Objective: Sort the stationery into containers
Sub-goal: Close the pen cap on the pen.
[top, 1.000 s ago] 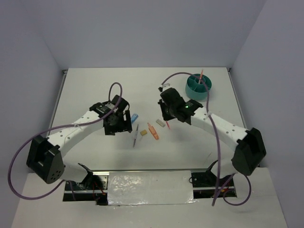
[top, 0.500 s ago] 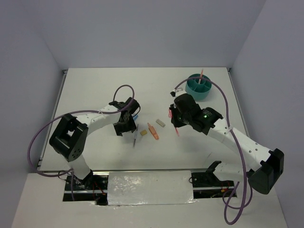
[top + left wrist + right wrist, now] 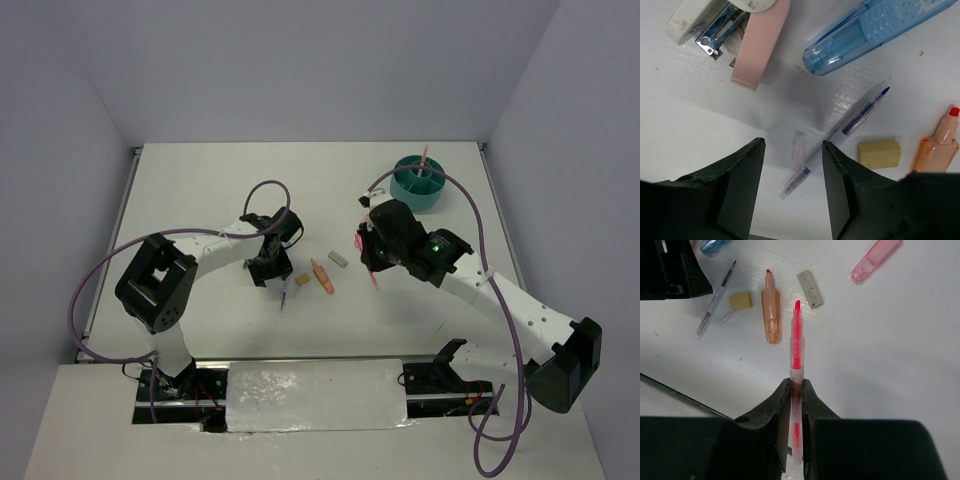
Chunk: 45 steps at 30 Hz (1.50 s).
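Observation:
My right gripper (image 3: 797,385) is shut on a pink highlighter (image 3: 797,347) and holds it above the table; in the top view the gripper (image 3: 372,262) is right of the loose items. My left gripper (image 3: 792,150) is open, and its jaws straddle the lower end of a thin dark pen (image 3: 840,137) and a clear cap (image 3: 800,147). Close by lie a tan eraser (image 3: 879,153), an orange marker (image 3: 938,145), a blue pen-like item (image 3: 875,30) and a grey eraser (image 3: 810,288). The teal organiser cup (image 3: 418,185) stands at the far right with a pink pen (image 3: 424,160) in it.
A pink and white stapler (image 3: 740,35) lies left of the blue item. A pink cap (image 3: 875,260) lies apart from the rest, beyond the grey eraser. The left gripper's body (image 3: 670,270) shows at the right wrist view's top left.
The left gripper has moved right and nearer, down over the thin pen. The right arm has swung right and now holds the pink highlighter nearly still.

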Available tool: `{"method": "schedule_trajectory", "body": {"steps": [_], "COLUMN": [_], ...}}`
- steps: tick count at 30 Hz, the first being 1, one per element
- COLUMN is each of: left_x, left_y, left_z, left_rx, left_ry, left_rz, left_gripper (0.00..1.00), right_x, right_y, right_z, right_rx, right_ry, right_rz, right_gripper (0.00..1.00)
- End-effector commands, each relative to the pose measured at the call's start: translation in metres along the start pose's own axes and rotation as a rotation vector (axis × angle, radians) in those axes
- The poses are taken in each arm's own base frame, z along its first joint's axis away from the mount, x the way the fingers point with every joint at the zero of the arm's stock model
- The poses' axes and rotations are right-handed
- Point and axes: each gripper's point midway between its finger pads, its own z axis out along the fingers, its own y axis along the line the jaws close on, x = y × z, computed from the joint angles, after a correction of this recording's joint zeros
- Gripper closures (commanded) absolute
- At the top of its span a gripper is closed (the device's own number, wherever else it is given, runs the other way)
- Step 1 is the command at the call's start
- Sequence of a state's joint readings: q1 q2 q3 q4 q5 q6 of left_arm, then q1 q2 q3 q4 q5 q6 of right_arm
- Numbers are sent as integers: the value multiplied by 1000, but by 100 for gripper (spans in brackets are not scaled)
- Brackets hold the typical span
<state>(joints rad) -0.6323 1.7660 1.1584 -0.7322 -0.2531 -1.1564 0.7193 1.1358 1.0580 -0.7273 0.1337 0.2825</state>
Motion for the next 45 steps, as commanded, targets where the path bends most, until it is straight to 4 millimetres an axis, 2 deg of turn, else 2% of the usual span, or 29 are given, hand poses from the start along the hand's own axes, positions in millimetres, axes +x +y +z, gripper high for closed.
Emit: {"method": "schedule_trajectory", "body": {"steps": [1, 10, 17, 19, 22, 24, 27, 29, 32, 35, 38, 39, 40, 41, 42, 43, 44, 45], "left_x": [6, 19, 20, 22, 28, 31, 33, 33, 25, 0, -37, -49, -64, -72, -79, -84, -84, -85], "left_y": [3, 13, 16, 18, 20, 23, 24, 23, 15, -14, -42, -47, -63, -71, -76, -81, -99, -96], "left_z": [2, 11, 13, 15, 19, 21, 22, 20, 7, -30, -90, -118, -142, -180, -204, -226, -267, -305], "left_rx": [-31, -76, -80, -88, -88, -88, -84, -75, -26, 135, 334, 410, 511, 631, 710, 787, 971, 1088], "left_ry": [3, 34, 32, 37, 54, 62, 70, 68, 45, -39, -190, -256, -326, -383, -429, -482, -533, -597], "left_rz": [-9, -5, -4, -2, -5, -10, -12, -14, -15, 3, 39, 77, 85, 104, 122, 172, 216, 233], "left_gripper": [39, 43, 44, 52, 57, 66, 73, 82, 94, 100, 100, 100, 100, 100, 100, 100, 100, 100], "right_x": [-7, -10, -10, -11, -13, -13, -13, -12, -13, -14, -21, -25, -28, -31, -32, -44, -50, -45], "right_y": [3, 9, 11, 12, 13, 13, 15, 17, 24, 38, 49, 51, 55, 65, 71, 82, 90, 101], "right_z": [-7, -5, -5, -5, -7, -8, -8, -8, -9, -14, -26, -29, -33, -43, -47, -56, -68, -73], "right_rx": [-26, -56, -69, -71, -76, -78, -86, -102, -141, -232, -323, -344, -369, -438, -483, -550, -606, -687], "right_ry": [-38, -43, -45, -49, -54, -58, -57, -55, -58, -65, -96, -109, -120, -133, -141, -185, -222, -195], "right_rz": [-17, -21, -20, -17, -12, -10, -9, -5, 8, 28, 77, 107, 125, 134, 147, 181, 200, 269], "right_gripper": [100, 100, 100, 100, 100, 100, 100, 100, 100, 100, 100, 100, 100, 100, 100, 100, 100, 100]}}
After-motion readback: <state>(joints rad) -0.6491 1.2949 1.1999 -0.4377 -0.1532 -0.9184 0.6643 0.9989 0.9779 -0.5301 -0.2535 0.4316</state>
